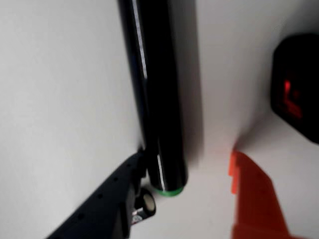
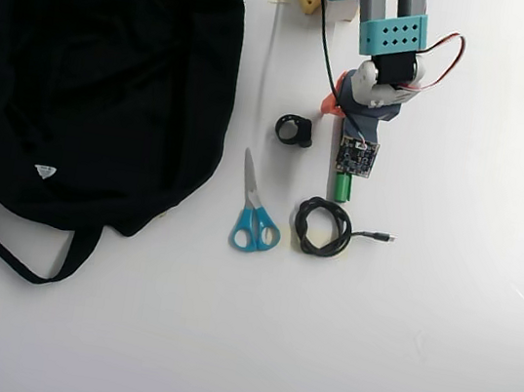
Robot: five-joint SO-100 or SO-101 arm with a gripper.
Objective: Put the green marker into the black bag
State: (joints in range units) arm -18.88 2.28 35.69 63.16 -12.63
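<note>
The stiff, glossy, probably slippery dark-barrelled green marker (image 1: 159, 104), lying on the white table (image 2: 442, 312) right of the floppy black fabric bag (image 2: 103, 74), is straddled by the spread hand (image 1: 187, 169), and is best pinched mid-barrel.

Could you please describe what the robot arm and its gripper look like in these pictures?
In the overhead view the arm has a grey link and a teal bracket dotted with holes, a whitish-grey wrist housing, a red and a black cable, and a small circuit board. In the wrist view the gripper has one matte black perforated finger and one orange finger.
</note>
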